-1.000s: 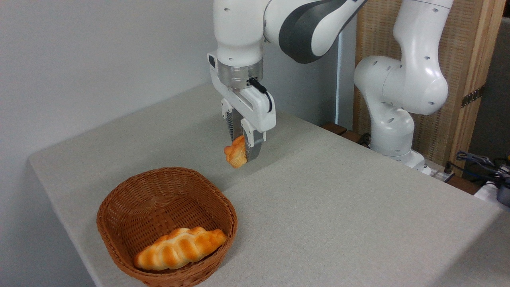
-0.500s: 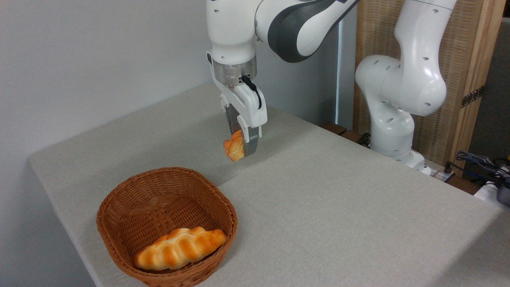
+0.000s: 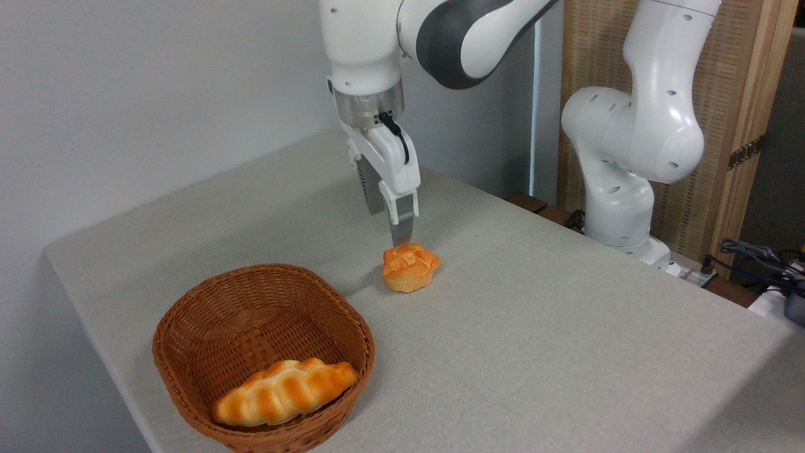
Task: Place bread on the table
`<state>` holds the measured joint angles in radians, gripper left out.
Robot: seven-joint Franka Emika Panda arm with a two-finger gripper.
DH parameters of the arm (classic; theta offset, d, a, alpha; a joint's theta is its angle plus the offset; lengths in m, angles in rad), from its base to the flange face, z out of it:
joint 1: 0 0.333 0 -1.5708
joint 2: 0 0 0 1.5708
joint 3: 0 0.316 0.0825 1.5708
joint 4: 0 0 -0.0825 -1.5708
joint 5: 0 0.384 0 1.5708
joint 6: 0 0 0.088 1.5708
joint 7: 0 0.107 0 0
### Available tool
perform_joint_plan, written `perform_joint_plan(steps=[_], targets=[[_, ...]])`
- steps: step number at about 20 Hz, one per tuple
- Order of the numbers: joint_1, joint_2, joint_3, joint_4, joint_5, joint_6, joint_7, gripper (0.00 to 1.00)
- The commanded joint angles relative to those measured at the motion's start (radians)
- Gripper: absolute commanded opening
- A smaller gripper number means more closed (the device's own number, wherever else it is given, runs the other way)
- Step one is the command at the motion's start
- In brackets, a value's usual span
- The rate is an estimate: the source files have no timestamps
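The bread, a small round orange-golden bun with a knotted top, rests upright on the light grey-beige table, just right of the basket. My gripper hangs directly above and slightly behind it, open, with nothing between its fingers. The nearer fingertip ends just over the bun's top; I cannot tell whether it touches.
A brown woven wicker basket stands at the front left of the table, with a long braided golden loaf inside it. The arm's white base rises at the table's back right. Cables lie at the far right.
The gripper has opened and let go of the bread, which now sits on the table instead of hanging between the fingers.
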<state>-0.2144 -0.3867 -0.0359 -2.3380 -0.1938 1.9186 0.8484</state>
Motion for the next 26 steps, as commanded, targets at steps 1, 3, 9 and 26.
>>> perform_joint_plan(steps=[1, 3, 9, 26], targets=[[-0.014, 0.044, 0.065, 0.162, 0.011, -0.067, 0.001, 1.00], [-0.011, 0.096, 0.079, 0.268, 0.014, -0.134, -0.002, 1.00], [0.030, 0.350, 0.077, 0.687, 0.139, -0.334, -0.138, 1.00], [0.075, 0.402, 0.062, 0.780, 0.163, -0.337, -0.158, 1.00]])
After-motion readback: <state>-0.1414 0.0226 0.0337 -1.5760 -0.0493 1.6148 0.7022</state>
